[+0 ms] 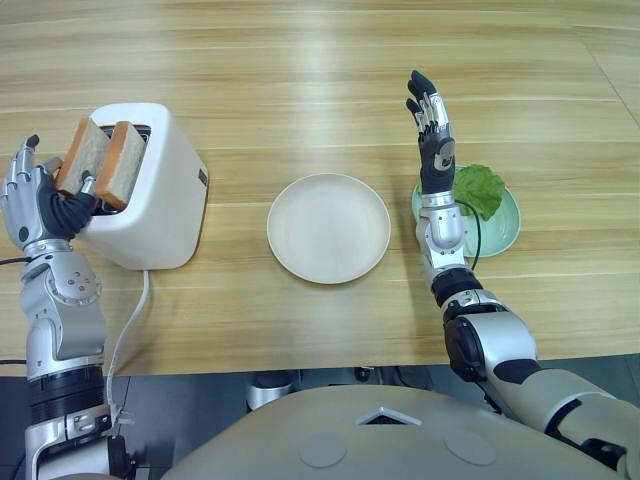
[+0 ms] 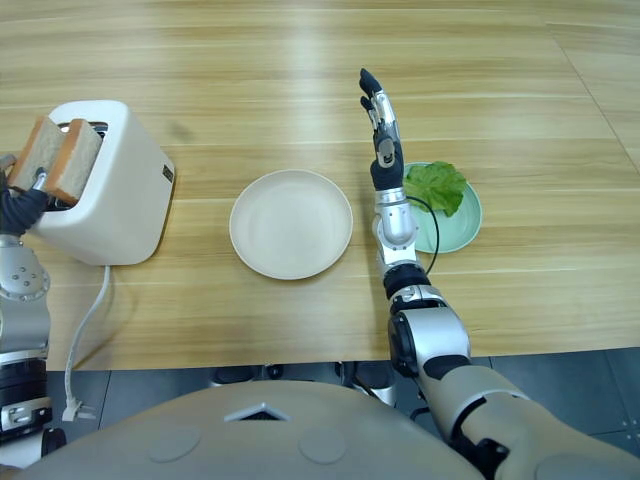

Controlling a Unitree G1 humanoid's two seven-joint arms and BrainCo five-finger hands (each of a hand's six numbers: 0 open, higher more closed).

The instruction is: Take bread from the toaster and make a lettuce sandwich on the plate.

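Observation:
A white toaster (image 1: 150,200) stands at the left of the wooden table with two bread slices (image 1: 100,160) sticking up from its slots. My left hand (image 1: 40,195) is at the toaster's left side, its fingers still mostly open around the nearer slice (image 2: 40,150). An empty cream plate (image 1: 328,226) lies in the middle. To its right a lettuce leaf (image 1: 478,187) rests on a small green dish (image 1: 505,228). My right hand (image 1: 430,125) is held upright with straight fingers just left of the lettuce, holding nothing.
The toaster's white cord (image 1: 130,320) trails over the table's front edge (image 1: 300,365). Bare wood stretches across the far half of the table.

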